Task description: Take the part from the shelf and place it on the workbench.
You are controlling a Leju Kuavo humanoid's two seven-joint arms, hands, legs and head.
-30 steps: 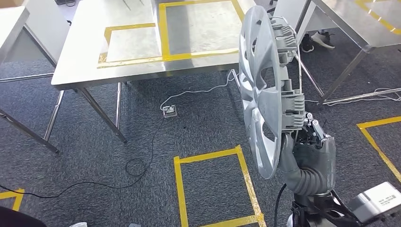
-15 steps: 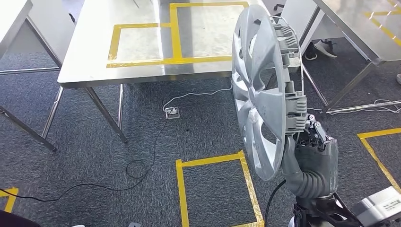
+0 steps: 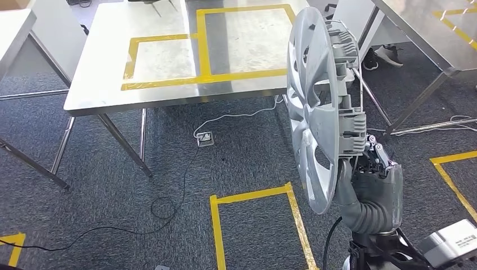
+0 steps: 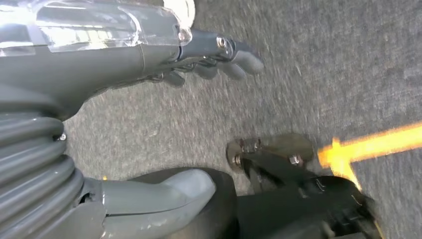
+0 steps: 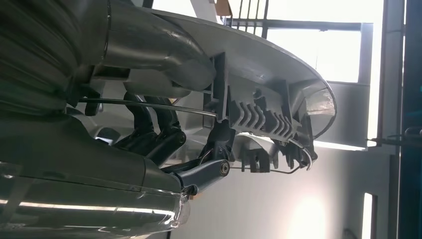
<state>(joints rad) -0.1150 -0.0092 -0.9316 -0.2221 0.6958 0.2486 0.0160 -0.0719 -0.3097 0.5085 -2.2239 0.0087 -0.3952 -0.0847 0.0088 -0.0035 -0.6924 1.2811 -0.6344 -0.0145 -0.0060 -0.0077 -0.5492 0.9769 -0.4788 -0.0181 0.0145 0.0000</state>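
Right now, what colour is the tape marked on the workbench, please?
Yellow tape on the steel workbench, clearest in the head view.

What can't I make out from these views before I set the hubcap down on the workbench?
- Head view: the hubcap hides the workbench's right front corner and the floor behind it.
- Head view: the right hand's fingers sit behind the hubcap rim, so grip depth is unclear.
- Right wrist view: the hubcap's far edge is washed out by window glare.
- Left wrist view: the left hand is sharp, but the carpet and yellow tape are motion-blurred.
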